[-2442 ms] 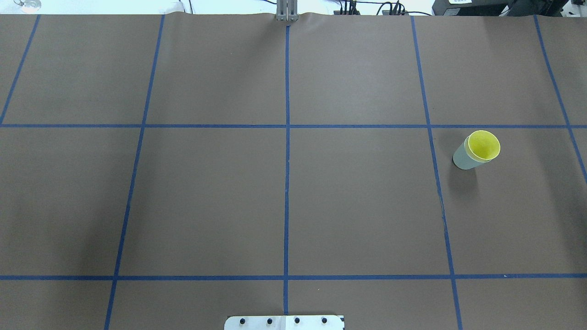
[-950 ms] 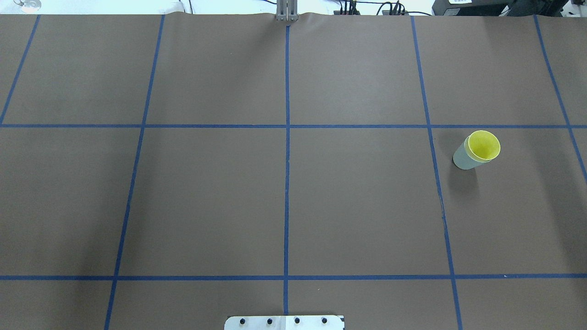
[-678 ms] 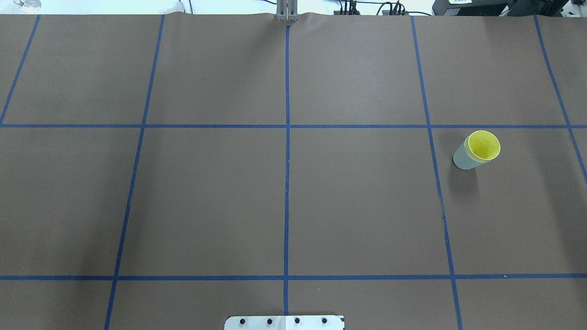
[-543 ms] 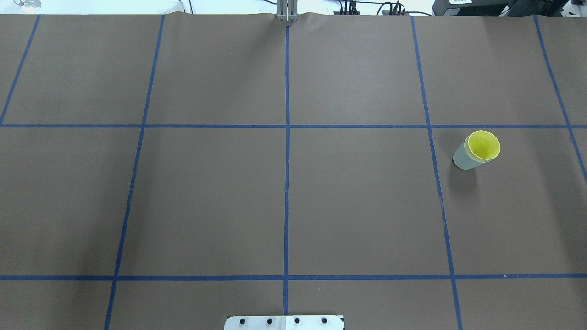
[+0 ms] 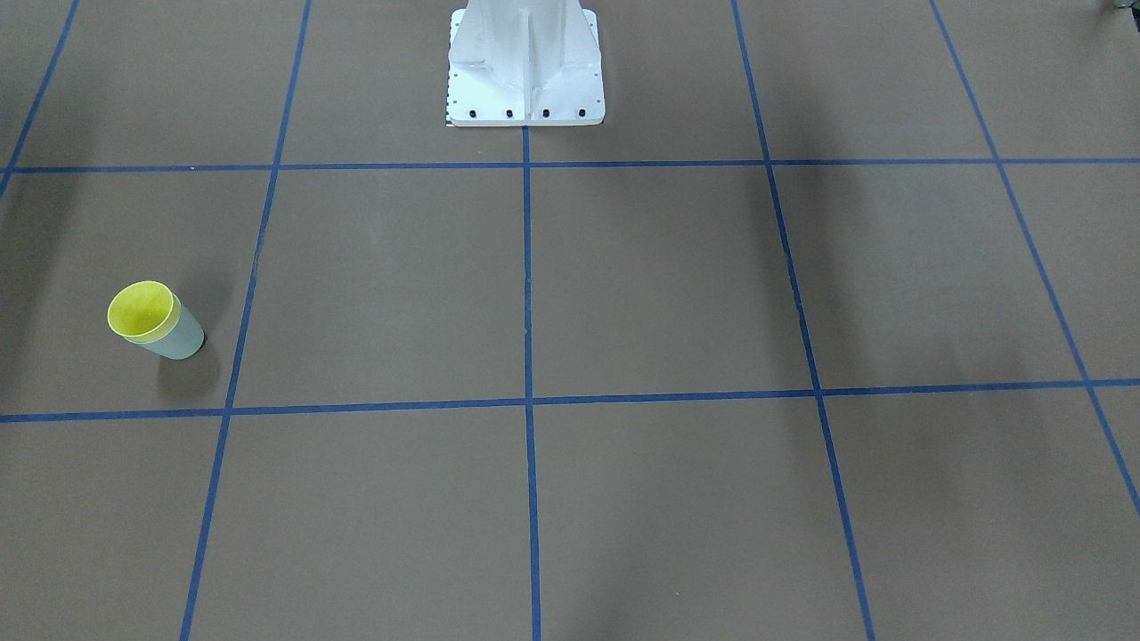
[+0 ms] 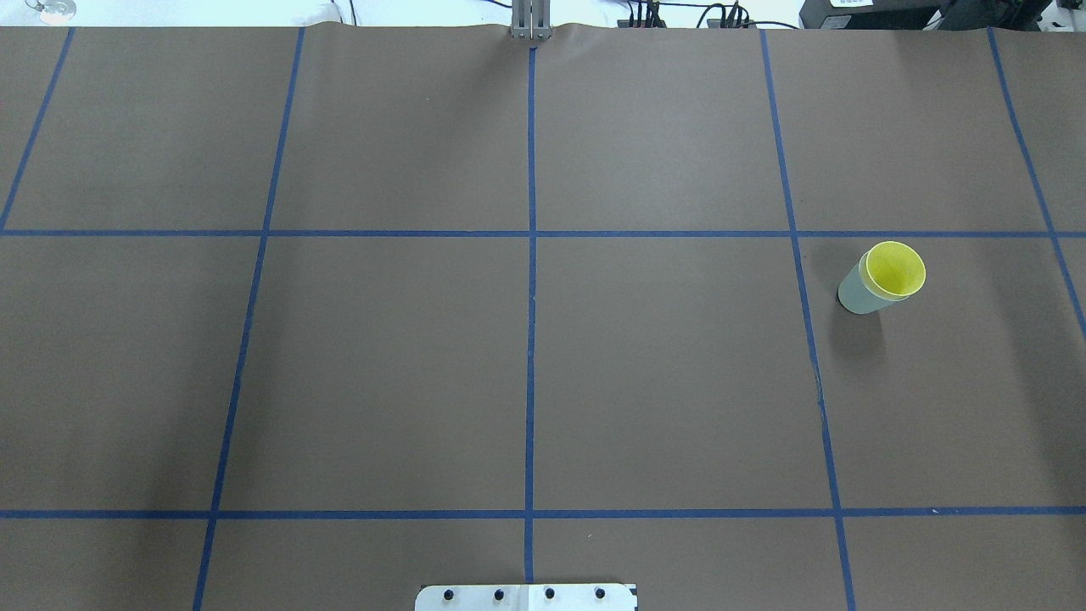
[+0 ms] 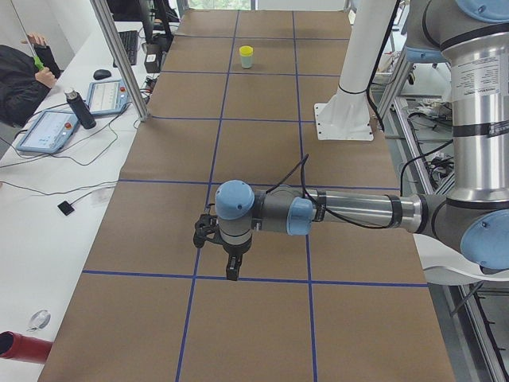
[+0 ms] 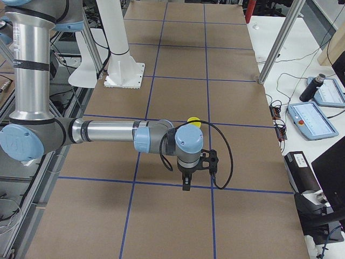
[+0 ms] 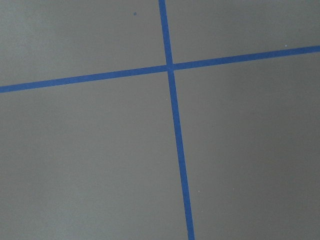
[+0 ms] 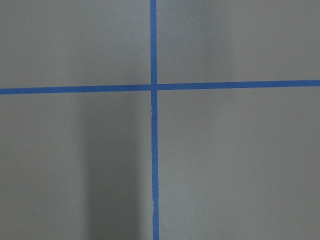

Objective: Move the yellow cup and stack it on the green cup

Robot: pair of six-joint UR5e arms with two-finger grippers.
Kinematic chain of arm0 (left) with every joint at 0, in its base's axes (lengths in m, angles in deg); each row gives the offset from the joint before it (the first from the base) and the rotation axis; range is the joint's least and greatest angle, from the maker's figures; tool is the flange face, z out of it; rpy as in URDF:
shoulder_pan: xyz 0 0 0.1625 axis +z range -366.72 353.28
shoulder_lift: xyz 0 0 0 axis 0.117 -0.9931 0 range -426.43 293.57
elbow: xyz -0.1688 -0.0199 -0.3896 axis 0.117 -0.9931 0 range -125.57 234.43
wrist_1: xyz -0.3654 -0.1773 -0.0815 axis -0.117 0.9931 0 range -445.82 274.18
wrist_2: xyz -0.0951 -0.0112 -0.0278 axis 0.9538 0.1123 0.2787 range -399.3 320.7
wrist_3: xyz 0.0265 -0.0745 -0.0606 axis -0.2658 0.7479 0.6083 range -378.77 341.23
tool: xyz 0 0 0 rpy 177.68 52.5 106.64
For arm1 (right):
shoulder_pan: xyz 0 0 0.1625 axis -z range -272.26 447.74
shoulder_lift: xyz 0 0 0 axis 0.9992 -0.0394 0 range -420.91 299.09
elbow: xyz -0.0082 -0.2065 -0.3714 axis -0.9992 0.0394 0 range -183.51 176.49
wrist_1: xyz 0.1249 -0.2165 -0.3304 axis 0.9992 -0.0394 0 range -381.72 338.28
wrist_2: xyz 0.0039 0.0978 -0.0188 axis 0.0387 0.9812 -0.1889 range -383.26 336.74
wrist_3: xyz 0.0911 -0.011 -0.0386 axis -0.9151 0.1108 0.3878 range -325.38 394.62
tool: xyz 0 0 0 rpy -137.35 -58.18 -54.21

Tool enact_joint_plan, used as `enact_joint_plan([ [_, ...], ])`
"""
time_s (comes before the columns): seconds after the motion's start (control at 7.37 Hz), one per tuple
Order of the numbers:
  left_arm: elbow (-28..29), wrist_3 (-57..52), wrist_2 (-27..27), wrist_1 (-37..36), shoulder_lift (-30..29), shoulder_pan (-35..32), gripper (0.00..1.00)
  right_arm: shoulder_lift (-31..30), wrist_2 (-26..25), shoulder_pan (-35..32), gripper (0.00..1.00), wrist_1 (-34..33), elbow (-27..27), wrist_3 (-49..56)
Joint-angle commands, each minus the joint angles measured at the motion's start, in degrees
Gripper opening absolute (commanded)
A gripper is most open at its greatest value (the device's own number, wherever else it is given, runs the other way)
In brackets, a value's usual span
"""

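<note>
The cups have not moved since earlier: the yellow cup (image 6: 895,270) sits nested in the green cup (image 6: 855,294), apart from my right gripper (image 8: 186,186) and far from the left gripper (image 7: 231,273), whose grips I cannot tell, so I judge only a careless sweep could topple it.

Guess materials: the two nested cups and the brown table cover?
Small bright yellow tapered cup: probably plastic, smooth, thin rim, even colour. Pale mint-green tapered cup around it: same look, likely plastic, matte. Brown table cover: seems paper or thin sheet, matte, slightly wavy at its far edge.
</note>
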Motion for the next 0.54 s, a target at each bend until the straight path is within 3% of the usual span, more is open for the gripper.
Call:
enact_joint_plan([
  [0.0, 0.0, 0.0, 0.0, -0.1, -0.2, 0.0, 1.0, 0.0, 0.0, 0.0, 1.0, 0.0, 0.0, 0.0],
  [0.41, 0.1, 0.0, 0.0, 0.1, 0.0, 0.0, 1.0, 0.0, 0.0, 0.0, 1.0, 0.0, 0.0, -0.1],
])
